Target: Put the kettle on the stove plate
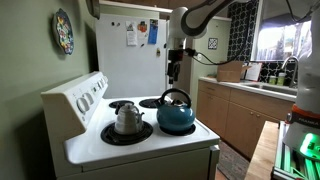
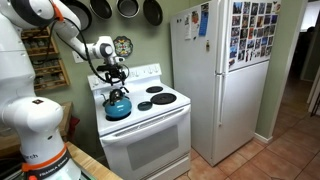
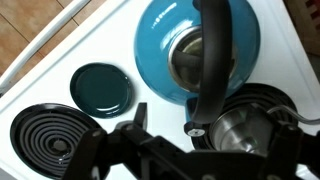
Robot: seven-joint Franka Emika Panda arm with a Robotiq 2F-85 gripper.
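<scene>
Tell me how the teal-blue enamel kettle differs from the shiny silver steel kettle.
The teal-blue enamel kettle is wider and squatter; the shiny silver steel kettle is smaller. Teal shows coloured enamel, silver bare reflective metal. Both stand upright on the white stove.

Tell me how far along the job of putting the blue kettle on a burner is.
Done: the kettle stands at the front of the stove, on a burner. In hand: nothing; the end effector hangs open above it. Left: nothing.
</scene>
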